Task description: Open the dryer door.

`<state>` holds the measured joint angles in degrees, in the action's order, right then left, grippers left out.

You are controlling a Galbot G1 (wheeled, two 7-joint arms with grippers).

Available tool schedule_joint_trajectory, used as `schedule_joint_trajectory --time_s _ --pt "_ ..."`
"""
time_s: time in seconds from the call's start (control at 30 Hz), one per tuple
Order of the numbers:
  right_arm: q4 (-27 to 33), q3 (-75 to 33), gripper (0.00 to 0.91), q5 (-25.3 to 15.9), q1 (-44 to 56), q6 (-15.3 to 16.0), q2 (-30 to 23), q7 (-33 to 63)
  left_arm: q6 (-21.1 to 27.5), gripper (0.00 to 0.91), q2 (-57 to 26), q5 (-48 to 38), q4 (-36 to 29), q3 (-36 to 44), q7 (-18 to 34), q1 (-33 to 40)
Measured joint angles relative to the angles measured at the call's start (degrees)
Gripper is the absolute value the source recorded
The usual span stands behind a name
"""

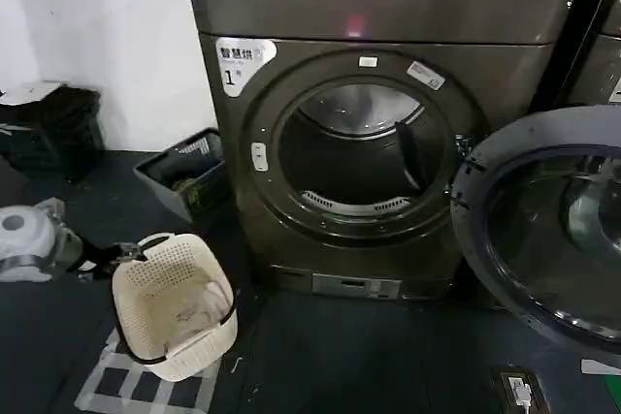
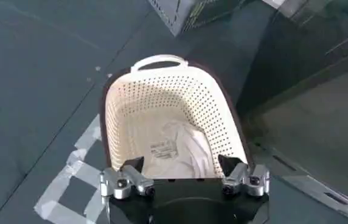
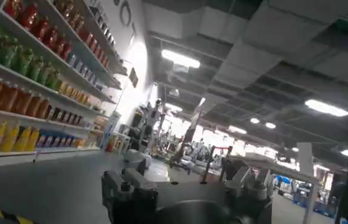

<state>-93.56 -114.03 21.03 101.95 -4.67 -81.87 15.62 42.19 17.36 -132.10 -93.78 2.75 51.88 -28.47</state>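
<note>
1. Far left, head view: the left arm (image 1: pixel 34 239), white and grey, sits low near the floor. Left gripper (image 2: pixel 185 178) hangs over a cream perforated laundry basket (image 1: pixel 175 302); fingers apart, nothing between.
2. Basket holds a white cloth (image 2: pixel 180 149); stands on the floor by a grid of pale tape.
3. Centre: dryer (image 1: pixel 388 7), "1" label (image 1: pixel 238 60), drum open.
4. Right: dryer door (image 1: pixel 548 230) swung wide, grey inner face showing.
5. Right gripper (image 3: pixel 186 185) points at ceiling and shelves of bottles (image 3: pixel 28 67); fingers apart, empty.
</note>
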Motion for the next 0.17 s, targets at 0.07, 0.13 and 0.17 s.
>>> schedule_joint_trajectory --time_s 0.07,0.13,0.17 --pt "0.03 0.01 0.907 -0.01 0.00 -0.02 -0.02 -0.03 0.00 0.907 0.00 -0.05 0.14 -0.01 -0.02 0.00" --pt "0.07 0.01 0.907 -0.01 0.00 -0.03 -0.02 -0.06 0.00 0.907 0.05 0.01 0.25 -0.03 -0.02 0.00" --pt "0.07 0.01 0.907 -0.02 -0.01 -0.03 -0.02 -0.07 0.00 0.907 0.06 -0.02 0.33 -0.04 -0.03 0.00"
